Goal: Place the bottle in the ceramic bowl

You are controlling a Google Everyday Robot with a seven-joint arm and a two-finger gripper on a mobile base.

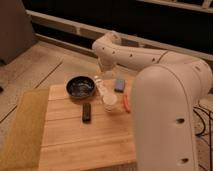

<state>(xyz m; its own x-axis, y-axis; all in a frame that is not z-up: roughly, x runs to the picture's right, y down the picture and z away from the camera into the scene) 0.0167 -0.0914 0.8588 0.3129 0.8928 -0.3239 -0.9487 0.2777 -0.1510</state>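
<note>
The dark blue-black ceramic bowl stands at the back left of the wooden table. Just to its right the pale whitish bottle rests on the tabletop. My gripper hangs from the white arm directly above the bottle's upper end, high above the table and beyond the bowl's right rim. It does not hold the bottle. The bottle is outside the bowl.
A flat black bar lies in front of the bowl. A blue-grey block and a small orange-red thing lie right of the bottle. My bulky white arm covers the table's right side. A yellowish mat lies to the left.
</note>
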